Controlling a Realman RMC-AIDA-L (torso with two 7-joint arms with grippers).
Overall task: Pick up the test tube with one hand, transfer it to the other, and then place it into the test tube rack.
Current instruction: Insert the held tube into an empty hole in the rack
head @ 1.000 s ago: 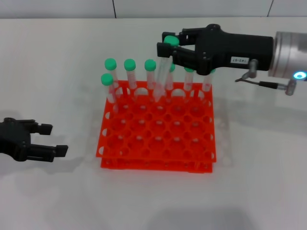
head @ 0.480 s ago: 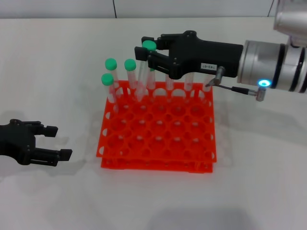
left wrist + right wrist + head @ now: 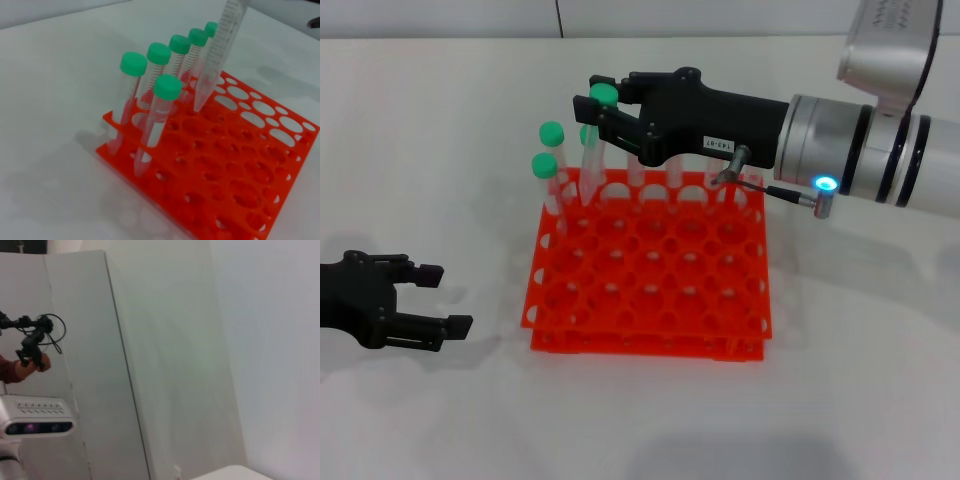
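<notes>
1. Change noted: over the last second the right gripper (image 3: 603,112) has carried the test tube (image 3: 592,150) from the upper middle of the head view toward the upper left, along the rack's back row. The arm has swung with it, so more of its silver barrel now fills the upper right.
2. Present state: the right jaws are closed on the tube just under its green cap. The tube hangs tilted, and the left wrist view shows its pointed tip just above a second-row hole of the test tube rack (image 3: 650,345), not yet seated.
3. Meaning for the task: the handover appears done and placement is under way. The tip looks close to a hole; a straighter tube would likely enter more cleanly.
4. The left gripper (image 3: 430,298) hovers at the lower left of the head view, above the tabletop (image 3: 840,380), jaws spread and empty.
5. Materials: the tube is clear plastic with printed graduations and a conical end. The rack is glossy orange-red, two-tiered, with a grid of round holes. The tabletop is matte white.
</notes>
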